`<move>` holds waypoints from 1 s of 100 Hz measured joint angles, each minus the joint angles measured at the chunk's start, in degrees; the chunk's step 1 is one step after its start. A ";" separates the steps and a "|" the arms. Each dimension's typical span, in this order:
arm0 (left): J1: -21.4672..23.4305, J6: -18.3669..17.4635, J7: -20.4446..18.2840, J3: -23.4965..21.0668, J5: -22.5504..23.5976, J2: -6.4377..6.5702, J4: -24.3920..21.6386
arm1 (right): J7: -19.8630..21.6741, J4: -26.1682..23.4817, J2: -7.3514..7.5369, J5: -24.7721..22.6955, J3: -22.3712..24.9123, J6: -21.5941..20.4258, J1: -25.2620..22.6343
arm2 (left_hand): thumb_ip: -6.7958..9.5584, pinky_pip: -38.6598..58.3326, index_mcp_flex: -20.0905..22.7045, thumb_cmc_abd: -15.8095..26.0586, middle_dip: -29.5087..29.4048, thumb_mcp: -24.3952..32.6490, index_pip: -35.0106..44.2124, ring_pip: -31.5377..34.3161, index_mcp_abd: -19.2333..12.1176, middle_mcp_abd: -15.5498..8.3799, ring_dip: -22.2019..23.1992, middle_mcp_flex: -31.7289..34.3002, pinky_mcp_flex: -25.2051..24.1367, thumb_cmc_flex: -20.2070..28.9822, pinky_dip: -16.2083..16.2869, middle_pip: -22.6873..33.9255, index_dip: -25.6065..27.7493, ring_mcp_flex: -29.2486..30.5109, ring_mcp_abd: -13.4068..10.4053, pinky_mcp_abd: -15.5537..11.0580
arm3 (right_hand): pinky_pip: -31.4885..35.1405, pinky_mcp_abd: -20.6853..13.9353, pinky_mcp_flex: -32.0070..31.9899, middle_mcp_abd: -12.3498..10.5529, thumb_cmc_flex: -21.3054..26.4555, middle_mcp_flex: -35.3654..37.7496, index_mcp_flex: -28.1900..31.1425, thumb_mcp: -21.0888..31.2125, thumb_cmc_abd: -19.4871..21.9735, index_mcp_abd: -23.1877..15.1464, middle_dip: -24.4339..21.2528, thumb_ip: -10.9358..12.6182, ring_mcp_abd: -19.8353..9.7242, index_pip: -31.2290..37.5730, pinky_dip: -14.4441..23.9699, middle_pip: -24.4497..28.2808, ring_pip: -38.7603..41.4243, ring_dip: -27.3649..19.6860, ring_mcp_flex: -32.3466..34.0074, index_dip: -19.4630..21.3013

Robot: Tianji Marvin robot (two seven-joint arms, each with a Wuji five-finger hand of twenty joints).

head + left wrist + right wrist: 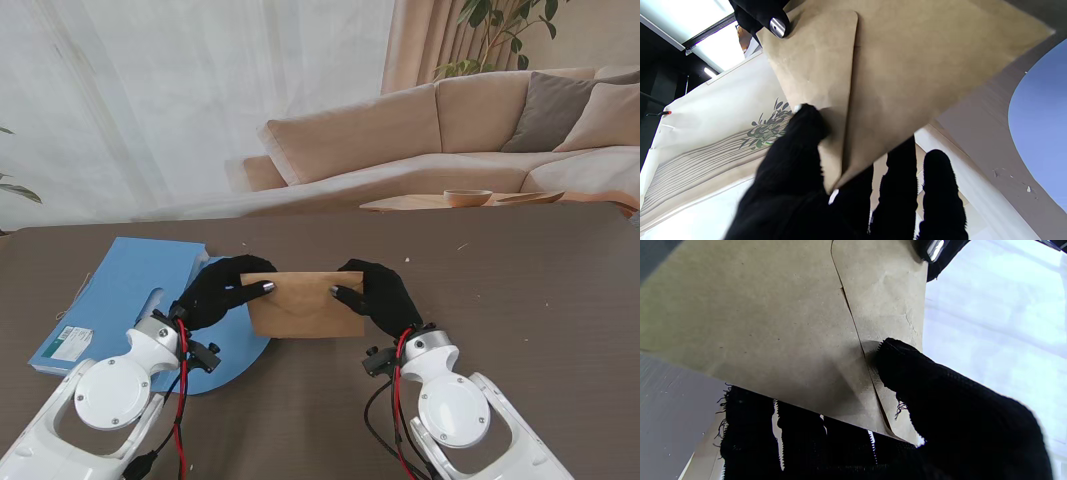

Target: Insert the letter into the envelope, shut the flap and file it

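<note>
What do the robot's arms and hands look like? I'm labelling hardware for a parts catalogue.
Both arms have glossy white moulded shells with a round white disc cover at the wrist joint. Red and black cables run along each forearm. The left hand and right hand wear black knitted fabric gloves, frayed at some edges, with shiny silver metal fingertips showing.

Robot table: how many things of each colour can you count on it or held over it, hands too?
Brown: 1, the envelope, held at each end by a hand
Blue: 1, the file folder, lying on the table at the left
Black: 2, the left hand and the right hand
Total: 4
</note>
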 measured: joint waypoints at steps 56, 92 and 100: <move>-0.70 5.48 -2.31 -1.69 19.70 1.43 -0.47 | -8.62 -2.14 -2.02 1.66 2.23 0.67 -5.02 | 0.00 -29.49 -12.62 -2.45 -10.68 3.35 -12.45 -17.77 1.11 -2.84 -5.80 -15.93 -0.36 -14.52 5.39 -8.89 -9.21 -9.38 -4.18 -0.90 | 2.03 0.73 1.27 1.28 0.00 2.26 0.65 0.64 -0.08 1.57 0.51 0.00 0.99 0.10 0.19 0.75 1.37 0.04 0.84 0.71; -6.92 17.06 -9.02 0.86 47.21 3.72 4.53 | -14.66 -0.18 -3.47 1.78 2.69 -3.00 -6.34 | 0.00 -30.60 -13.13 -0.04 -9.77 -3.24 -13.17 -17.77 0.89 -3.84 -4.81 -15.93 0.82 -14.35 8.16 -8.89 -9.29 -9.38 -4.89 -0.99 | 2.07 0.76 0.69 1.57 0.00 2.26 0.65 0.64 -0.08 2.15 0.85 0.00 1.47 0.10 0.61 0.75 1.51 0.05 0.85 1.35; -7.55 19.79 -8.96 0.89 47.44 3.90 6.01 | -14.65 0.09 -3.60 3.20 3.07 -3.71 -6.67 | 0.00 -30.77 -13.13 -0.01 -9.70 -4.53 -13.17 -17.77 0.89 -3.85 -4.49 -15.91 0.91 -13.93 8.25 -8.89 -9.29 -9.38 -4.89 -1.00 | 2.07 0.79 0.62 1.86 0.03 2.26 0.65 0.64 -0.08 2.19 0.87 0.00 1.49 0.10 0.63 0.75 1.51 0.05 0.85 1.38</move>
